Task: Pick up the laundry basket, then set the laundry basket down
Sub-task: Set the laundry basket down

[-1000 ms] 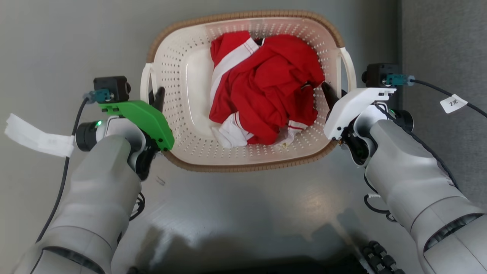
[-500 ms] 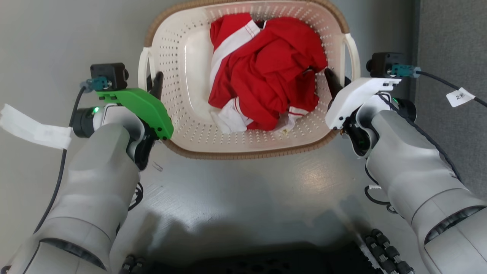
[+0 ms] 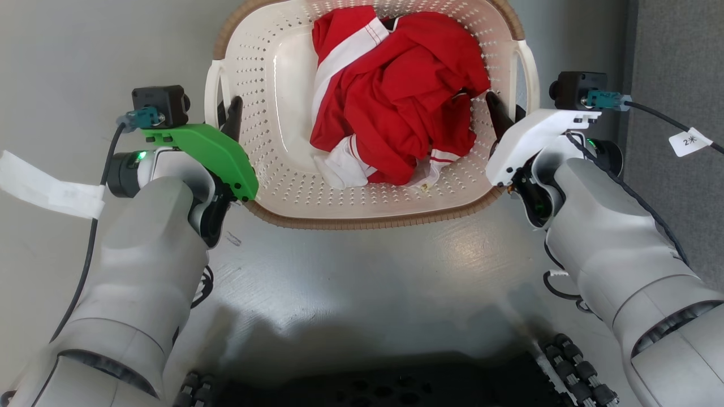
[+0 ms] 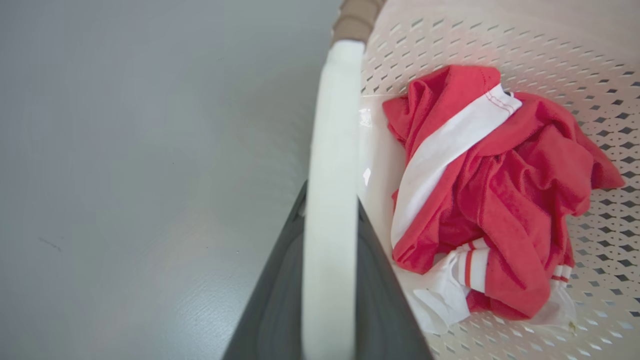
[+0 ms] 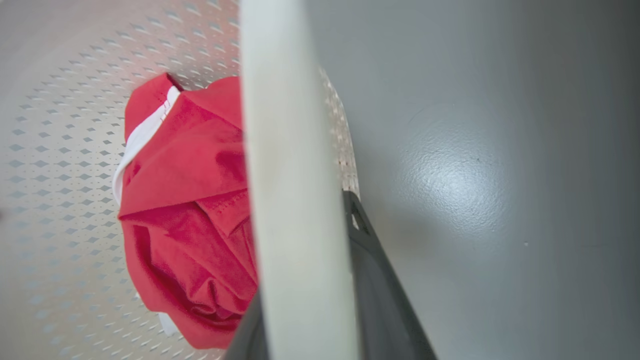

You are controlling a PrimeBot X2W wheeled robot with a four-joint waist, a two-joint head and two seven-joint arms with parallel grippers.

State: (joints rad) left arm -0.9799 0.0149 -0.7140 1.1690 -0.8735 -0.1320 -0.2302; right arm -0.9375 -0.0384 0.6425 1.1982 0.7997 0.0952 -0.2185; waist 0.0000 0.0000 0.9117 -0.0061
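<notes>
Two thin grips carry everything: the left pincer (image 3: pixel 228 113) is clenched on the left handle (image 3: pixel 210 96) of the laundry basket (image 3: pixel 367 221), the right pincer (image 3: pixel 503 110) on its right handle (image 3: pixel 531 68). The basket sits ahead of the robot over the grey floor (image 3: pixel 362 282); whether it touches, I cannot tell. Likely trouble: smooth handles sliding through the fingers (image 4: pixel 380 310) if one arm rises faster, tipping the basket and spilling the red-and-white garment (image 3: pixel 396 96) heaped inside
</notes>
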